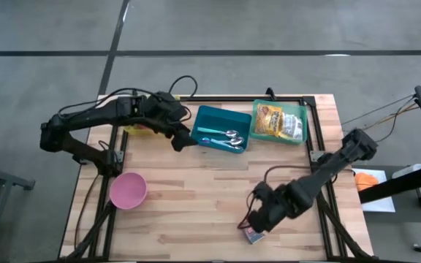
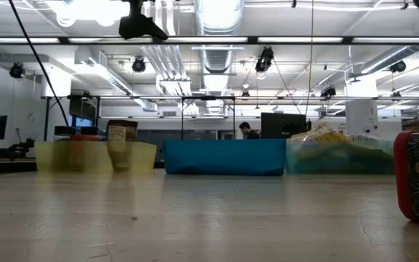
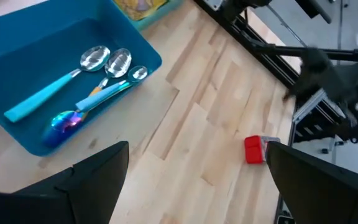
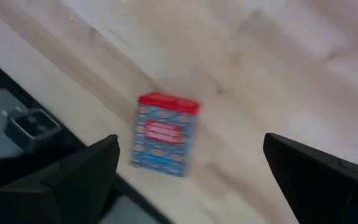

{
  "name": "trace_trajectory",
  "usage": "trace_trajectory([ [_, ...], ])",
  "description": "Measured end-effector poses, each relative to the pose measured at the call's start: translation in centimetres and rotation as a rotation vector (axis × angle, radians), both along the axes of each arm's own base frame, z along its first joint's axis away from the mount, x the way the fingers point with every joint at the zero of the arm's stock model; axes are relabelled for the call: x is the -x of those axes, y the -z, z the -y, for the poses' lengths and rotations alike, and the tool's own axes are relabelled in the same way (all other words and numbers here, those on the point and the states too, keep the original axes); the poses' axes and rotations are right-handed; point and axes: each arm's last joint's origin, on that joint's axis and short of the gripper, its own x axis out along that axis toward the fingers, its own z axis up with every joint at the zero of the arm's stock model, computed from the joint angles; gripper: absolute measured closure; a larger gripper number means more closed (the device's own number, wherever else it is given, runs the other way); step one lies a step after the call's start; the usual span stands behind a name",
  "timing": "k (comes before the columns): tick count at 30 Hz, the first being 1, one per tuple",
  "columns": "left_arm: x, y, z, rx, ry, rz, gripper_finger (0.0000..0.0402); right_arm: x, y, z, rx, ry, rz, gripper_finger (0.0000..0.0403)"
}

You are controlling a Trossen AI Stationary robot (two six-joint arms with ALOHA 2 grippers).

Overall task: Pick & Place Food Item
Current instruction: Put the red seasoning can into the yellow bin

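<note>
High view — right gripper (image 1: pixel 256 223) angled down over red-topped box (image 1: pixel 252 234), fingers (image 4: pixel 79 171) spread.

The spoons (image 1: pixel 232 136) lay in the tray (image 1: pixel 209 117); the food box (image 1: pixel 253 235) stood under my right hand (image 1: pixel 257 218), near the counter (image 1: pixel 196 190) edge.

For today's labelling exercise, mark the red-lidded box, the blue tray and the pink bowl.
box (image 4: pixel 164 134), right wrist view, on its patterned front face.
blue tray (image 1: pixel 209 117), high view, on bare floor inside.
pink bowl (image 1: pixel 128 190), high view, on its inside.
</note>
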Motion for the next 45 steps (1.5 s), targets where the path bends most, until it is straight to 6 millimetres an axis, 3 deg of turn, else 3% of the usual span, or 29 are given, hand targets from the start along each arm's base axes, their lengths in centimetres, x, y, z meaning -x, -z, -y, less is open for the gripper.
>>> trace_trajectory([
  [6, 0.1, 0.1, 0.0, 0.005, 0.009, -0.016, 0.0015, -2.2, 3.8, -2.8, -0.083, 0.197, -0.011, 0.0012],
  [18, 0.3, 0.2, 0.0, -0.029, 0.079, -0.023, 0.0015, -5.6, 8.7, -5.5, -0.015, 0.262, -0.123, 0.0012],
  [30, 0.5, 0.4, 0.1, -0.035, 0.111, -0.049, 0.0015, -7.3, 9.3, -7.3, 0.069, 0.219, -0.247, 0.0012],
  [36, 0.6, 0.5, 0.1, -0.038, 0.118, -0.063, 0.0015, -6.8, 10.5, -8.9, 0.099, 0.2, -0.275, 0.0012],
  [45, 0.6, 0.5, 0.1, -0.044, 0.124, -0.064, 0.0015, -5.8, 10.9, -9.5, 0.112, 0.232, -0.265, 0.0012],
])
